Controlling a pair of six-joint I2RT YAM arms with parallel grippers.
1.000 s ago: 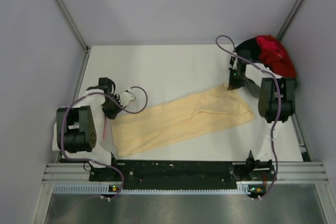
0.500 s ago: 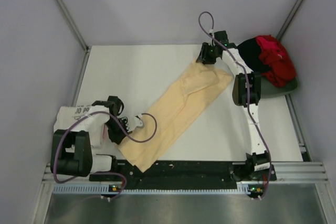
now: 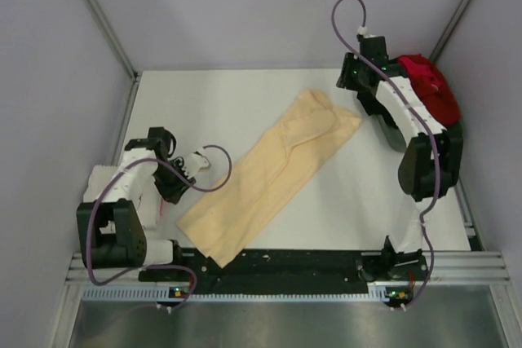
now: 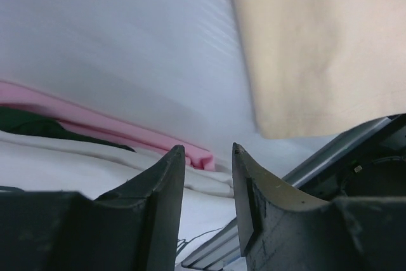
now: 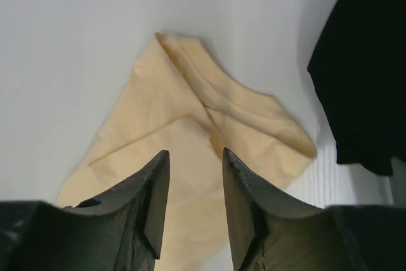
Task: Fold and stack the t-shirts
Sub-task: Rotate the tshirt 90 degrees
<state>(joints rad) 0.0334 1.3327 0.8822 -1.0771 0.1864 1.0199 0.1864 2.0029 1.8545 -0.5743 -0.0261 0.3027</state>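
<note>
Showing yellow shirt (image 3: 273,173) folded into a long strip, diagonal on table (image 3: 236,95), cross-folds to come; left gripper (image 4: 208,157) and right gripper (image 5: 195,153) narrowly parted, empty, off it; black shirt (image 5: 361,80), red shirt (image 3: 428,87) heaped far right, unfolded

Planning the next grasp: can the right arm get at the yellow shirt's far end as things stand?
Probably yes. The right pincer hangs open over the far end of the yellow t-shirt, with nothing between them; the black t-shirt lies off to one side, clear of the path.
</note>
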